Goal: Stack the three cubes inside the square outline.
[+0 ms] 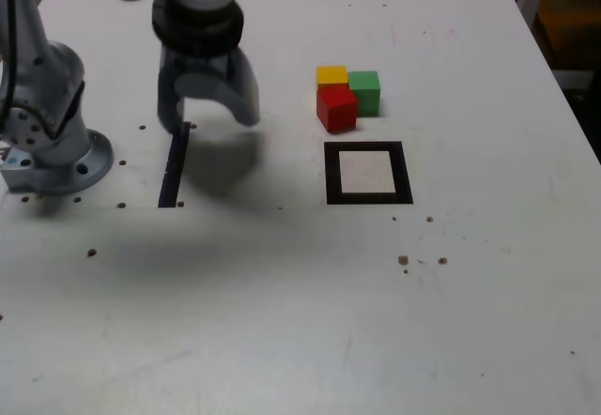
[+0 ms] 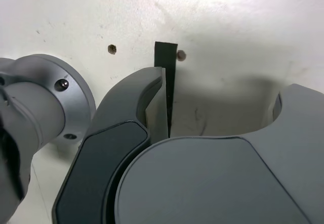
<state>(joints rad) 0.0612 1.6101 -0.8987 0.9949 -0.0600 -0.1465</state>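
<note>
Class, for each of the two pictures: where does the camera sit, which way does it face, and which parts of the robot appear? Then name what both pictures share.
Exterior view: off the arm, raised, looking down across the white table at the red cube, yellow cube, green cube and square outline; shows the arm base and open gripper.
Wrist view: on the wrist, facing down past the gripper at the table.
Shared: gripper, arm base, narrow black strip, table.
</note>
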